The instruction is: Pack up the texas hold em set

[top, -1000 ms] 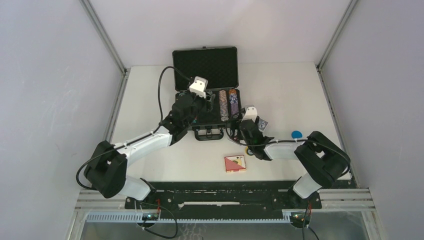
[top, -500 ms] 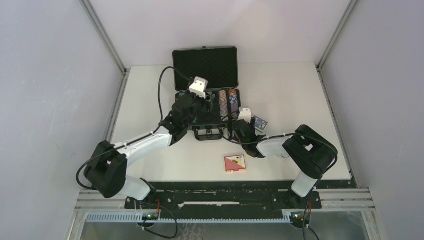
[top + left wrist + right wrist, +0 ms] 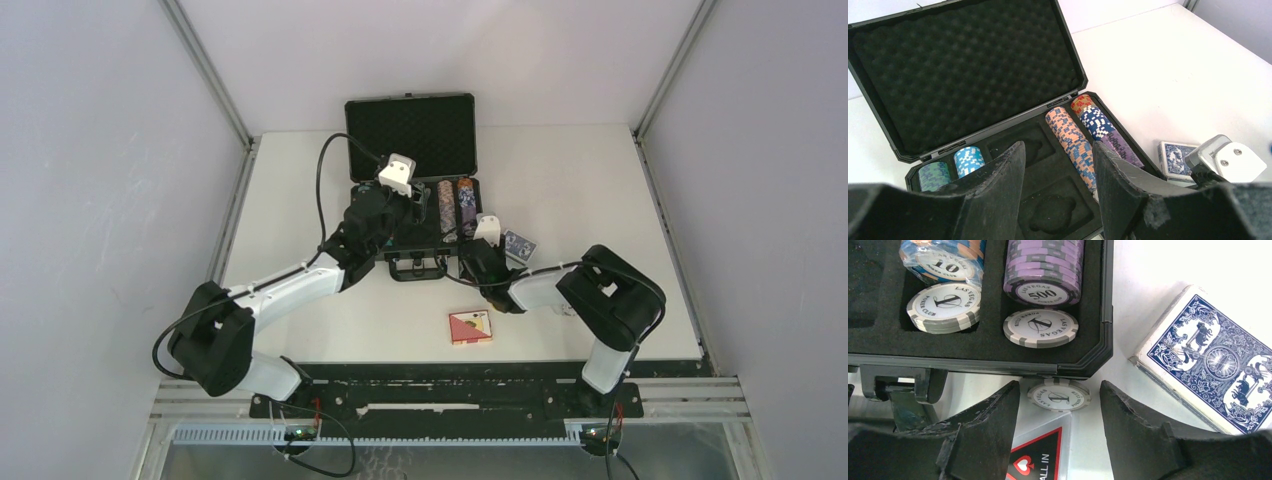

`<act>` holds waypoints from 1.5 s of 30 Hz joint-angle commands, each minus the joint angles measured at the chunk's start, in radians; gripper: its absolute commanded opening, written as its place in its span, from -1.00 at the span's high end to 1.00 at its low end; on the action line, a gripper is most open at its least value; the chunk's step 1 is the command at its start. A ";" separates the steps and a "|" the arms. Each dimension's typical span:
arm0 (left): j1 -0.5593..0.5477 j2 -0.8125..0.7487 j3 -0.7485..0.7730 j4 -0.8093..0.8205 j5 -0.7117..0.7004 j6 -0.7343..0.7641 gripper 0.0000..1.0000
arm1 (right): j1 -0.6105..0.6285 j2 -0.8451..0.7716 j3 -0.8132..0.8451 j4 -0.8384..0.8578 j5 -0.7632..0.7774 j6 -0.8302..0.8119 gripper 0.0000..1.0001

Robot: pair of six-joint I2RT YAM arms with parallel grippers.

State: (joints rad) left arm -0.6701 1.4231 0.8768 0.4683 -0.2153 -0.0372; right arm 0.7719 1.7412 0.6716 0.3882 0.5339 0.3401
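Pack-up under way: the black briefcase (image 3: 410,135) of the texas hold em set lies open at the far middle of the white table (image 3: 600,190), its foam-lined lid standing upright, with a robot arm on either side of it. The left gripper (image 3: 1058,150) hovers over the tray, jaws parted about halfway and holding nothing. Beyond its fingers, long rows of poker chips (image 3: 1070,135) fill the two right-hand channels, and a short green stack (image 3: 933,175) and a light-blue stack (image 3: 968,159) sit in the left-hand ones.

The right gripper (image 3: 1059,389) is down low at the case's near right corner. Its jaws stand apart on either side of a loose white chip (image 3: 1059,396), which stands on edge on the table just outside the case wall, and neither finger touches it. A clear ALL IN button (image 3: 1040,455) lies just beside that chip. Inside the corner, a purple 500 stack (image 3: 1043,270) sits behind a flat grey-and-white chip (image 3: 1040,327).

The blue card deck (image 3: 1208,360) rests on the table just right of the case. The red card deck (image 3: 470,327) lies nearer the arm bases, apart from the case
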 commanded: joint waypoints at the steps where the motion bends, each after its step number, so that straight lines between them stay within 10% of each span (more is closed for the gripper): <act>1: 0.001 -0.026 -0.016 0.030 -0.004 0.000 -0.13 | 0.000 0.015 0.033 0.002 0.013 0.010 -0.35; 20: 0.001 -0.029 -0.019 0.031 -0.005 -0.008 -0.13 | 0.022 -0.031 0.031 -0.018 0.033 0.016 0.31; 33: 0.007 -0.060 0.037 -0.062 0.009 -0.091 -0.17 | 0.032 -0.194 -0.061 0.025 0.012 -0.020 0.33; 45: 0.059 -0.024 0.278 -0.493 0.466 0.080 -0.23 | 0.061 -0.516 -0.212 -0.061 -0.147 -0.120 0.40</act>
State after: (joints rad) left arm -0.6090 1.4048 1.0332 0.1516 0.0265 -0.0711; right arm 0.8101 1.3441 0.4904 0.3470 0.4801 0.2836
